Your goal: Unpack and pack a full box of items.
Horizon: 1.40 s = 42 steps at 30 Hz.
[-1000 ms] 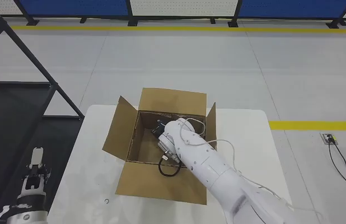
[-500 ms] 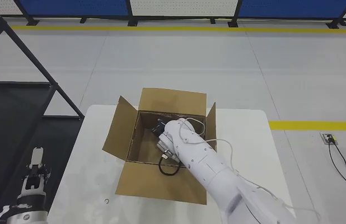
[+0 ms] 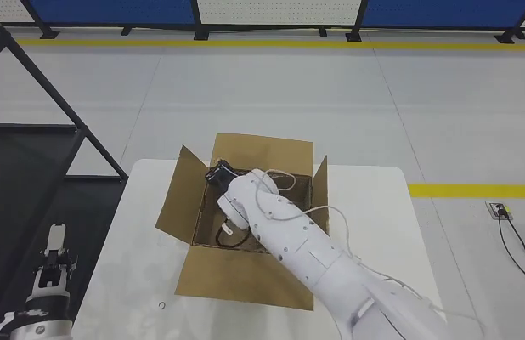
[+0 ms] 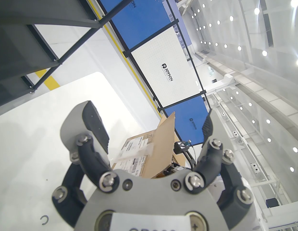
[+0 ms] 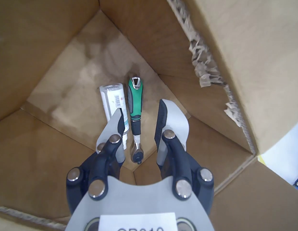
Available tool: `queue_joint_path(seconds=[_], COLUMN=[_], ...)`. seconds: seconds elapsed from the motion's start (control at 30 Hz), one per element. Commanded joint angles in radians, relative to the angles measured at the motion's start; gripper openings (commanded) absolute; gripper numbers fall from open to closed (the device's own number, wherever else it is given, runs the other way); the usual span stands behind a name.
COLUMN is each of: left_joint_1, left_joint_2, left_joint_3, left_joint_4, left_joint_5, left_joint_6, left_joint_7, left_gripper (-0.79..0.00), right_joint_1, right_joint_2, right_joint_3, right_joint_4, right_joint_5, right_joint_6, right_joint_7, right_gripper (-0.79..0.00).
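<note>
At the lower left of the top view, off the white table [image 3: 143, 255], the left gripper [image 4: 150, 115] hangs with its fingers spread, holding nothing. In the middle of the frame the cardboard box [image 3: 262, 151] stands open on the table, flaps folded out. The right arm reaches into it. The right gripper [image 5: 140, 108] is released, jaws apart, above a green-handled ratchet [image 5: 134, 102] lying on the box floor just beside a white bottle [image 5: 111, 99].

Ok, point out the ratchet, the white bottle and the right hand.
ratchet [image 5: 134, 102]: right wrist view, green handle.
white bottle [image 5: 112, 98]: right wrist view, its labelled side.
right hand [image 5: 141, 108]: right wrist view, midway between fingertips.
</note>
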Motion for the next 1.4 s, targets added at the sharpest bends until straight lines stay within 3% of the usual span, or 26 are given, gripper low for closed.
queue_joint_path(seconds=[0.0,0.17,0.23,0.33,0.4,0.83,1.07,1.1,1.13,1.23,1.37], left_joint_1=[0.000,0.000,0.000,0.000,0.000,-0.003,-0.103,-0.119,-0.136,-0.181,-0.238], left_joint_2=[0.000,0.000,0.000,0.000,0.000,0.000,0.015,0.017,0.020,0.027,0.033], left_joint_3=[0.000,0.000,0.000,0.000,0.000,0.000,0.061,0.077,0.088,0.132,0.178], left_joint_4=[0.000,0.000,0.000,0.000,0.000,0.003,0.064,0.075,0.087,0.130,0.175], left_joint_5=[0.000,0.000,0.000,0.000,0.000,-0.001,0.183,0.208,0.236,0.326,0.388], left_joint_6=[0.000,0.000,0.000,0.000,0.000,-0.001,-0.033,-0.040,-0.048,-0.078,-0.095], left_joint_7=[0.000,0.000,0.000,0.000,0.000,0.001,-0.053,-0.073,-0.091,-0.133,-0.165], left_gripper=[0.000,0.000,0.000,0.000,0.000,0.000,0.000,0.000,0.000,0.000,0.000], right_joint_1=[-0.050,-0.287,-0.396,-0.510,-0.547,-0.575,-0.634,-0.649,-0.664,-0.718,-0.773], right_joint_2=[0.031,0.136,0.170,0.196,0.201,0.203,0.206,0.208,0.210,0.219,0.231], right_joint_3=[0.022,0.137,0.190,0.254,0.276,0.293,0.495,0.531,0.565,0.679,0.785], right_joint_4=[-0.162,-0.680,-0.864,-1.031,-1.076,-1.066,-1.160,-1.184,-1.207,-1.281,-1.339], right_joint_5=[-0.065,-0.324,-0.420,-0.470,-0.477,-0.474,-0.218,-0.181,-0.145,-0.018,0.035], right_joint_6=[0.050,0.089,0.058,0.002,-0.014,-0.034,0.006,0.009,0.007,-0.006,0.001], right_joint_7=[0.052,0.214,0.242,0.206,0.171,0.118,0.017,0.010,0.004,-0.018,-0.026], right_gripper=[-0.456,-0.403,-0.277,-0.185,0.000,0.000,0.000,-0.160,-0.388,-0.453,-0.551])
